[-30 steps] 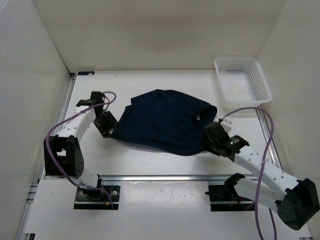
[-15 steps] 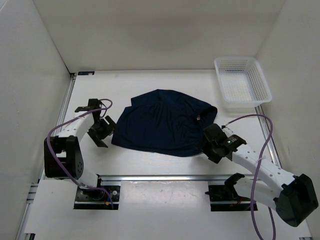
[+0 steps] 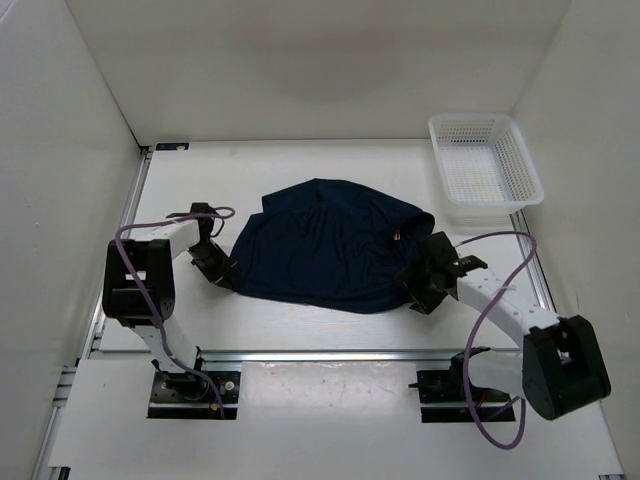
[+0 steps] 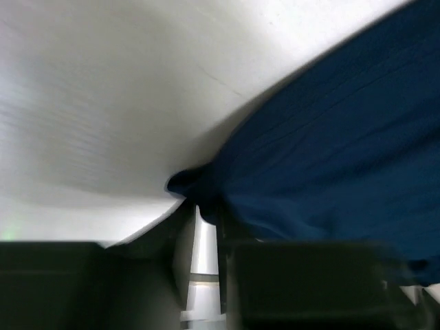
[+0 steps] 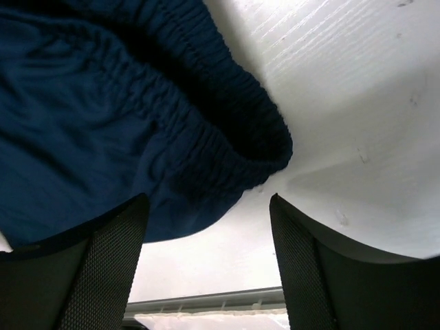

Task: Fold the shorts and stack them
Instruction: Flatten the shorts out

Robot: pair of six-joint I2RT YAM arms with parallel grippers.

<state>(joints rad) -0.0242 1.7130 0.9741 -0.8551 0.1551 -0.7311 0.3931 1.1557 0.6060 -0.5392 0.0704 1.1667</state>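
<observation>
On the left, we see the left gripper back against the left edge of the shorts; half a second ago it stood clear of the cloth. In its wrist view the fingers sit close together with only a thin slit of table between them. A dark blue corner of fabric lies right at that slit. The view is blurred, so we cannot tell whether the cloth is actually caught.

In the middle, the shorts lie as one rumpled, rounded heap on the white table, flatter than a second ago and not yet folded.

On the right, the right gripper has swung in to the near right edge. Its wrist view shows the fingers spread wide, with the gathered waistband ending between them, touching neither.

We judge both arms are taking fresh holds for a first fold. The white basket stands well apart at the far right.
</observation>
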